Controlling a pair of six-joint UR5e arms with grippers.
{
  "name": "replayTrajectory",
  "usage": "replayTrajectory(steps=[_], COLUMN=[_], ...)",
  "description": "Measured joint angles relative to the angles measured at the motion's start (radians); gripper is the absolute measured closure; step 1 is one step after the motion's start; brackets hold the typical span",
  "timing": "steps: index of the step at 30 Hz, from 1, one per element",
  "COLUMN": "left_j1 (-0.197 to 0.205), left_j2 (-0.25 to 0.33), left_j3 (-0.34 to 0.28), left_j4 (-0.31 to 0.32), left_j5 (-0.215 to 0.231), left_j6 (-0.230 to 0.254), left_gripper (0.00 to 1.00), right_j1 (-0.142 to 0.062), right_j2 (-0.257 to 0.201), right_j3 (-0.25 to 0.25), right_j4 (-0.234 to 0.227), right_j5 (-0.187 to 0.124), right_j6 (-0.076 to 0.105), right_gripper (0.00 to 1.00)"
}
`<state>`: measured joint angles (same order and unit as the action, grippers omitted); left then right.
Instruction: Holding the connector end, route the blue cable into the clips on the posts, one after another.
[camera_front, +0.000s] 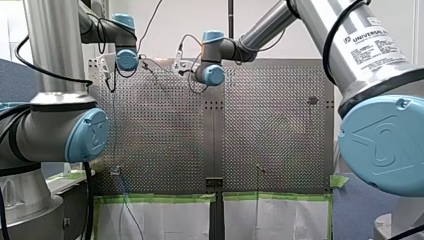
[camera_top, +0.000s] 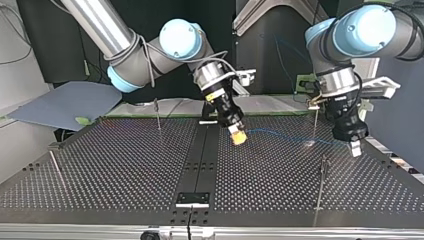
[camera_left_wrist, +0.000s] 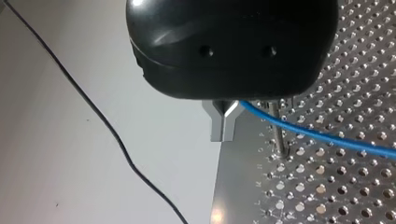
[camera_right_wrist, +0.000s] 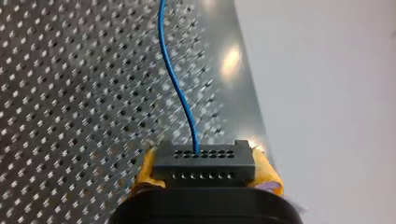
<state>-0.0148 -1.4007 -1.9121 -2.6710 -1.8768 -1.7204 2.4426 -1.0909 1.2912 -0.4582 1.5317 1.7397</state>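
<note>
In the top view, from the left: my right end effector (camera_top: 238, 136) is gripping the connector (camera_right_wrist: 204, 165) in its yellow pads (camera_right_wrist: 267, 170) over the tabletop (camera_top: 125, 165). The blue cable (camera_top: 280, 134) is running toward 3 o'clock, past a post (camera_top: 316, 120), to my left end effector (camera_top: 355, 147), which is clenched. I judge a hasty pull is risking a snag on that post. Only the left wrist view is showing the cable beside the fingers (camera_left_wrist: 224, 126); whether they are pinching it, I cannot tell.
</note>
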Motion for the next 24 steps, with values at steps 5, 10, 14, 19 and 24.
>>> replayTrajectory(steps=[5,10,14,19,24], left_j1=[-0.001,0.004,0.013,0.025,0.036], left_j2=[-0.016,-0.037,-0.044,-0.060,-0.072], left_j3=[0.011,0.015,0.016,0.016,0.018], left_j4=[-0.006,-0.011,-0.004,0.004,0.022], left_j5=[0.033,0.047,0.051,0.057,0.069], left_j6=[0.000,-0.003,-0.012,-0.017,-0.021], left_gripper=[1.00,1.00,1.00,1.00,1.00], right_j1=[0.008,0.010,0.011,0.016,0.017], right_j2=[0.001,0.005,0.026,0.059,0.075], right_j3=[-0.047,-0.079,-0.095,-0.117,-0.138], right_j4=[0.015,0.017,0.018,0.024,0.027], right_j5=[0.003,0.005,0.005,0.003,0.001], right_j6=[0.005,0.017,0.019,0.020,0.021], right_gripper=[1.00,1.00,1.00,1.00,1.00])
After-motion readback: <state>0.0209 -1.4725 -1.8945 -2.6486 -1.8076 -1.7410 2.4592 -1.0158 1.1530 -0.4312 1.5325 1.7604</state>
